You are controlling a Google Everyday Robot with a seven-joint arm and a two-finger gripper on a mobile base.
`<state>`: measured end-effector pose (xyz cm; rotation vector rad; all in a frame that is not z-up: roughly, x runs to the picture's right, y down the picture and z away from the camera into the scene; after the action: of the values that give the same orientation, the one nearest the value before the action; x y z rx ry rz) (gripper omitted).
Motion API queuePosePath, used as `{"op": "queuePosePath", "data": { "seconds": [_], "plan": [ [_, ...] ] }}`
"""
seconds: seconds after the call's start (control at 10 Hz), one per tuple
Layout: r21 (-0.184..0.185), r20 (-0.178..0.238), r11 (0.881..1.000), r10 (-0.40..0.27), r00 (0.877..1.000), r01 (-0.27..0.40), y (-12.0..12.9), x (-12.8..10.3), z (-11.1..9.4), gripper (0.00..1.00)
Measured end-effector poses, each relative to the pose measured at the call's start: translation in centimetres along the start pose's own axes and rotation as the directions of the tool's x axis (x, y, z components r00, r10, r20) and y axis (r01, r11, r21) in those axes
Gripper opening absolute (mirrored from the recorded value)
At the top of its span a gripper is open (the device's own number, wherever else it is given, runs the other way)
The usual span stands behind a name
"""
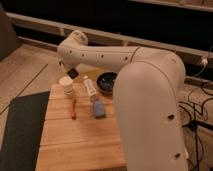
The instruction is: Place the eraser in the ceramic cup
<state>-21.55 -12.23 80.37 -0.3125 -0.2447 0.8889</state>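
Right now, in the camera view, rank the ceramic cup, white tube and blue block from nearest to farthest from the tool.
The tool hangs over the table at its back left.
1. ceramic cup, just below it.
2. white tube, mid-table.
3. blue block, nearer the front.
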Motion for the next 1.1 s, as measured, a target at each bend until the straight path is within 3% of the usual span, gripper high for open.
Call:
{"op": "queuePosePath", "data": {
  "seconds": [0.3, 0.6, 1.1],
  "plan": [
    [-0.053, 0.041, 0.996, -0.067, 0.997, 0.069, 1.2, -2.3, 1.9, 0.0],
    [-0.082, 0.072, 0.993, -0.076, 0.995, 0.082, 1.7, -4.4, 2.8, 0.0],
    [-0.082, 0.072, 0.993, -0.077, 0.994, 0.082, 1.7, -4.4, 2.8, 0.0]
  ]
}}
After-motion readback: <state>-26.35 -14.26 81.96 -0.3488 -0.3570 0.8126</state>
